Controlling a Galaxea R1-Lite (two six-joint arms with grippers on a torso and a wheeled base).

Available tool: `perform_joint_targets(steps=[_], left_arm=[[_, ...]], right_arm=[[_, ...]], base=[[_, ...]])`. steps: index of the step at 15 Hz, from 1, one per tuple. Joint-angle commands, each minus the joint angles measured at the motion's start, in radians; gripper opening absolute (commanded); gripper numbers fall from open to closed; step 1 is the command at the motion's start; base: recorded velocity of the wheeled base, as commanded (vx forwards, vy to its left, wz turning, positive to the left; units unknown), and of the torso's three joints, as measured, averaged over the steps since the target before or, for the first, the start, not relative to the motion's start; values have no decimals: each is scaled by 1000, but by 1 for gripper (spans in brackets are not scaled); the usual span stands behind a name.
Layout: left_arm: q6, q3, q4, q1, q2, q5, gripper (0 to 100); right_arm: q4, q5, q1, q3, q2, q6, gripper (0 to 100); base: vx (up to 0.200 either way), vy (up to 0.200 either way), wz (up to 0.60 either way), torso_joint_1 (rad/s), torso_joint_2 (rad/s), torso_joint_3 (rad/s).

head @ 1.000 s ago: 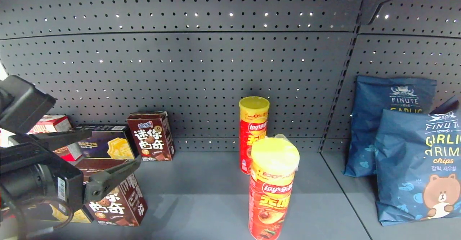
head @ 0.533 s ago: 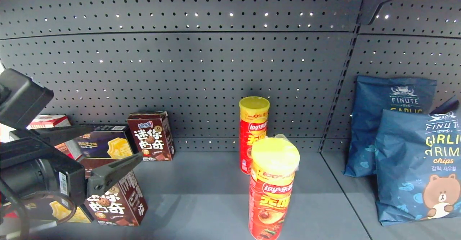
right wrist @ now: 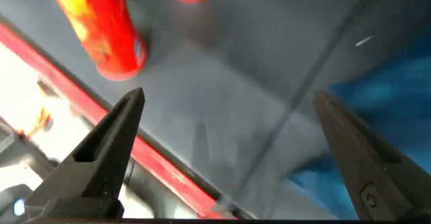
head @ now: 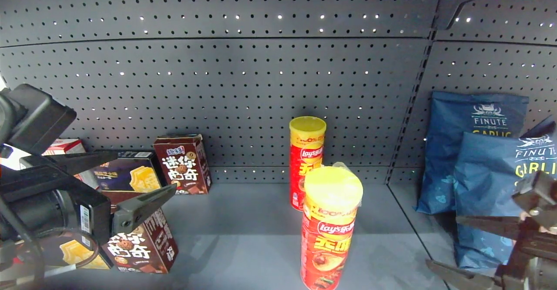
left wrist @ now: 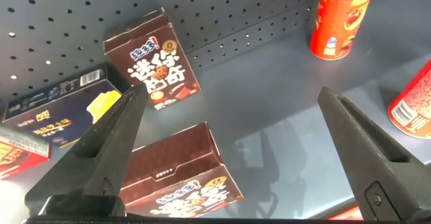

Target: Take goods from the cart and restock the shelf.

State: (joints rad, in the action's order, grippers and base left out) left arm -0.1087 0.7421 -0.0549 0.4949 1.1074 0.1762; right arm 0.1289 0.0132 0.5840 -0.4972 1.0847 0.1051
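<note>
Two red chip cans with yellow lids stand mid-shelf, one in front (head: 330,229) and one behind (head: 307,159). My left gripper (head: 145,171) is open and empty at the shelf's left end, above the front brown cookie box (head: 143,246). The left wrist view has this gripper (left wrist: 232,93) spread over that box (left wrist: 175,177), with a second brown box (left wrist: 153,59) upright near the back wall. My right gripper (head: 443,241) is open and empty at the lower right, in front of the blue chip bags (head: 496,185). From the right wrist, its gripper (right wrist: 229,96) hangs over grey shelf between a red can (right wrist: 101,22) and a blue bag (right wrist: 377,150).
The grey shelf floor (head: 252,224) is bare between the boxes and the cans. A dark box with yellow print (head: 126,174) and a red-and-white box (head: 65,148) sit at the far left. A perforated back wall (head: 261,85) closes the rear. The shelf's red front edge (right wrist: 101,109) runs below.
The right gripper has come into the head view at the bottom right, open. The left gripper has drifted slightly to the right, still open.
</note>
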Motion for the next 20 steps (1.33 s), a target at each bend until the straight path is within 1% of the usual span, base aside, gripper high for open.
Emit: perform_joint_targets(steps=[1, 7, 10, 14, 17, 19, 20], left_arm=[[0, -1, 0, -1, 5, 0, 100], [0, 10, -2, -1, 8, 0, 100], [0, 8, -2, -1, 6, -1, 100], [0, 8, -3, -1, 6, -3, 100], [1, 8, -37, -1, 12, -4, 100], [1, 8, -37, -1, 12, -4, 100], [3, 8, -37, -1, 12, -4, 100]], right_arm=[[11, -4, 30, 3, 129, -4, 100], [14, -9, 36, -78, 238, -4, 100], [17, -10, 69, -110, 287, -5, 100], [18, -10, 82, -167, 362, -5, 100], [20, -10, 102, -208, 412, -5, 100], [21, -12, 117, -227, 440, -5, 100], [29, -32, 123, -227, 449, -5, 100]], base=[[0, 0, 0, 0, 0, 0], [0, 0, 0, 0, 0, 0], [0, 0, 0, 0, 0, 0], [0, 0, 0, 0, 0, 0], [0, 0, 0, 0, 0, 0], [0, 0, 0, 0, 0, 0], [0, 0, 0, 0, 0, 0]])
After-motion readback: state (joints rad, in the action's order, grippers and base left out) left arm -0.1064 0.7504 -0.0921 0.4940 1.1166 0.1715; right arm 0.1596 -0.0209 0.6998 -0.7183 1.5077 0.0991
